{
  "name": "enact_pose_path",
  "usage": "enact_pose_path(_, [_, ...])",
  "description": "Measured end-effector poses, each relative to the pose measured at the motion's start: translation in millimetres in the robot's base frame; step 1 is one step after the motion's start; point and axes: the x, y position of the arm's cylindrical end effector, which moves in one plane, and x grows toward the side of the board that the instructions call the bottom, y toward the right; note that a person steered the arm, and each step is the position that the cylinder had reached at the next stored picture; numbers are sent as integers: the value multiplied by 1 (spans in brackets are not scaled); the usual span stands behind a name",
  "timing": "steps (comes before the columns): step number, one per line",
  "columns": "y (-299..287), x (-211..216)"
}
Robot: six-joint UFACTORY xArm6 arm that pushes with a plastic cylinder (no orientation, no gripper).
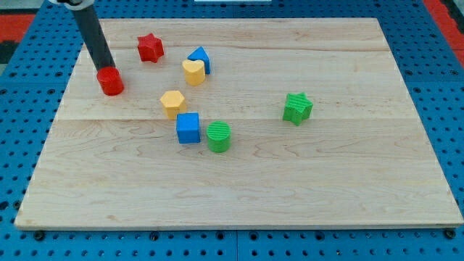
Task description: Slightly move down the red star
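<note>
red star (pixel 151 47) | upper left of the bench (pixel 348 181) | my tip (pixel 106 68), a bare rod tool holding nothing, is by the red cylinder (pixel 111 82) at the star's 8 o'clock | best: circle to 12 o'clock, nudge gently toward 6.

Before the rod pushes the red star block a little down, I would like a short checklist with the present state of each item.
1. Red star-shaped block in view, near the view's top left: ok.
2. My tip above the star for a downward push: not ok; it is left of and below it, at the red cylinder block.
3. Tip touching the cylinder: cannot tell.
4. Path below the star free of blocks: ok.
5. Blue triangular block and yellow heart-shaped block apart from the star: ok.
</note>
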Motion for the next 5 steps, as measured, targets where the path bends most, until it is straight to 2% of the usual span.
enact_pose_path(1, [3, 1])
enact_pose_path(2, [9, 55])
enact_pose_path(3, [8, 44])
enact_pose_path(4, [-1, -24])
enact_pose_path(5, [-65, -74])
